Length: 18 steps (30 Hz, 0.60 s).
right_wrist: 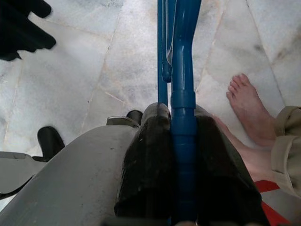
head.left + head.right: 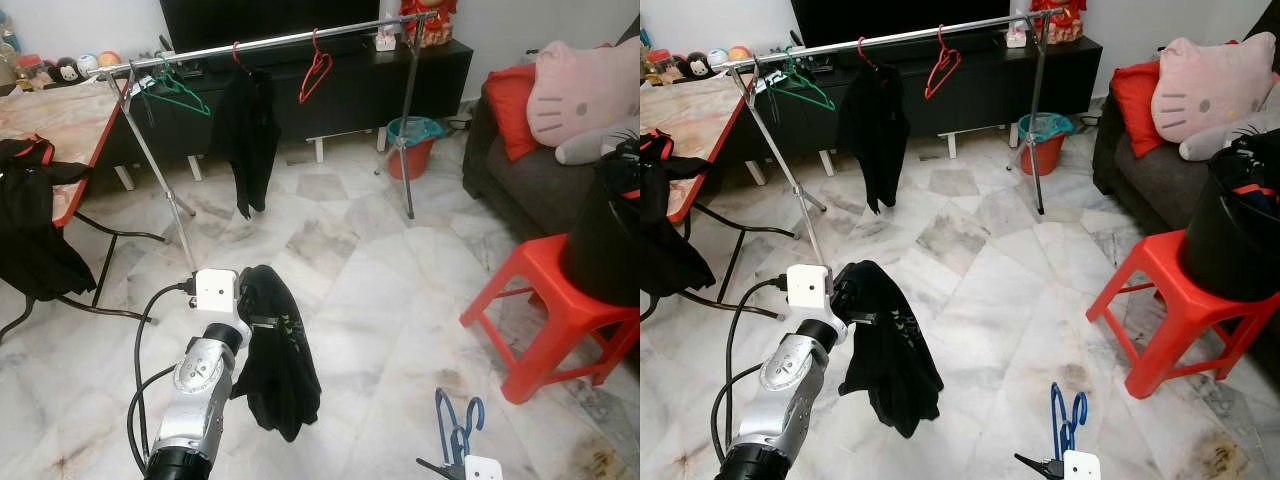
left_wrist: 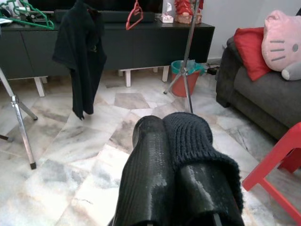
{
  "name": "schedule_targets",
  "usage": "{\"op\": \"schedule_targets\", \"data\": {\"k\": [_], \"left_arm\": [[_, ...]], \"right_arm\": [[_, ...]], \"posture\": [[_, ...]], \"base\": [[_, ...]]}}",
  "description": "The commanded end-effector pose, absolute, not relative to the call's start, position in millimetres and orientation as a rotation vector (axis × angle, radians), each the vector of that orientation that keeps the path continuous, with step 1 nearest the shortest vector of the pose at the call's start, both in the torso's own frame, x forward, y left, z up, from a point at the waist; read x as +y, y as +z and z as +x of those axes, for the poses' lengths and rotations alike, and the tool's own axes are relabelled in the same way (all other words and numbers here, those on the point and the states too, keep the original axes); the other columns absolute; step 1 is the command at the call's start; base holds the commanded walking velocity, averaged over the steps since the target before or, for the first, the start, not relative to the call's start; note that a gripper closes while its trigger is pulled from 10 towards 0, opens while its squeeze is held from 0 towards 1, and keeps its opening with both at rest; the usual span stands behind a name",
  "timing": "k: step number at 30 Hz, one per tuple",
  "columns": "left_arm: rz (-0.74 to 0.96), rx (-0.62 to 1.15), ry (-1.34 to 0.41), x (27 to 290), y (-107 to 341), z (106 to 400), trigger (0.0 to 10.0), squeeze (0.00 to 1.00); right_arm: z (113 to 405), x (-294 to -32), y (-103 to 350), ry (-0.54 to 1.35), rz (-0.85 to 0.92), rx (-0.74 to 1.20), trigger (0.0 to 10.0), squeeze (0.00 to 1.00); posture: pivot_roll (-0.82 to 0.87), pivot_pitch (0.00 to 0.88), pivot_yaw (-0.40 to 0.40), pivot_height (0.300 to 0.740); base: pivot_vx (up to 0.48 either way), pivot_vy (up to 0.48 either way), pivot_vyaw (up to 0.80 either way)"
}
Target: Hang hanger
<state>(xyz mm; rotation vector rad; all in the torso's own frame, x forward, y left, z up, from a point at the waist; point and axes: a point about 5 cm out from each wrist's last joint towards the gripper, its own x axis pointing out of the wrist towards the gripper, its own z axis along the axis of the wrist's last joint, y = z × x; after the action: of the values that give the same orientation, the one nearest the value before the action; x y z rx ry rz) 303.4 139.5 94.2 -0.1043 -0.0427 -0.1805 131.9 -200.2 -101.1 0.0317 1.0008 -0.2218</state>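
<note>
Rack: a silver clothes rail (image 2: pixel 270 42) on tripod legs stands across the room in front of the dark TV cabinet (image 2: pixel 350 85).
On the rail: a green hanger (image 2: pixel 178 88), a black garment (image 2: pixel 248 130) and a red hanger (image 2: pixel 316 70), spaced apart.
Around: a red stool (image 2: pixel 545 310) with a black bin (image 2: pixel 610 235) beside the sofa (image 2: pixel 520 170) on the right; a table (image 2: pixel 60 125) draped with dark clothes on the left; a red bucket (image 2: pixel 412 148) near the rack's right leg.
Between robot and rack: open marble floor (image 2: pixel 370 280).
Left gripper (image 3: pixel 171 141): fingers closed on a black knitted garment (image 2: pixel 275 355), which hangs down from them.
Right gripper (image 1: pixel 181 141): clamped on the blue hanger (image 2: pixel 458 425), low at the robot's right.
Hanger axis: upright, its long side rising from the fingers.
Person: a bare foot (image 1: pixel 247 110) on the floor near that gripper.
</note>
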Motion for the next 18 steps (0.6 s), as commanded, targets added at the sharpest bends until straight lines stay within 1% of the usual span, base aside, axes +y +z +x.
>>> {"op": "schedule_targets", "data": {"k": [1, 3, 5, 8, 12, 18], "left_arm": [[-0.107, -0.082, -0.181, 140.1, 107.1, 307.4, 10.0, 0.0], [-0.107, -0.083, -0.181, 140.1, 108.1, 308.1, 10.0, 0.0], [-0.101, -0.088, -0.174, 140.5, 110.4, 310.5, 10.0, 0.0], [-0.095, -0.093, -0.167, 141.9, 112.0, 311.7, 10.0, 0.0], [-0.093, -0.103, -0.155, 143.2, 116.5, 315.4, 10.0, 0.0], [-0.095, -0.103, -0.15, 143.5, 118.6, 318.0, 10.0, 0.0]], "right_arm": [[131.8, -198.2, -101.4, -0.203, 0.023, 1.002, 10.0, 0.0], [132.6, -200.1, -100.6, -0.201, 0.013, 0.994, 10.0, 0.0], [135.3, -206.2, -98.6, -0.23, 0.011, 0.979, 10.0, 0.0], [137.4, -205.5, -98.2, -0.22, 0.01, 0.981, 10.0, 0.0], [141.3, -207.5, -96.8, -0.214, 0.015, 0.98, 10.0, 0.0], [148.0, -210.7, -93.8, -0.211, 0.008, 0.962, 10.0, 0.0]], "posture": [[-0.2, 0.0, 0.085, 0.74], [-0.2, 0.0, 0.085, 0.74], [-0.19, 0.0, 0.083, 0.74], [-0.18, 0.0, 0.08, 0.74], [-0.16, 0.0, 0.071, 0.74], [-0.17, 0.0, 0.078, 0.74]], "base": [[0.0, 0.386, 0.0], [0.0, 0.48, 0.0], [0.0, 0.448, 0.74], [0.0, 0.419, 0.7], [0.0, 0.386, 0.0], [0.0, 0.363, 0.0]]}}
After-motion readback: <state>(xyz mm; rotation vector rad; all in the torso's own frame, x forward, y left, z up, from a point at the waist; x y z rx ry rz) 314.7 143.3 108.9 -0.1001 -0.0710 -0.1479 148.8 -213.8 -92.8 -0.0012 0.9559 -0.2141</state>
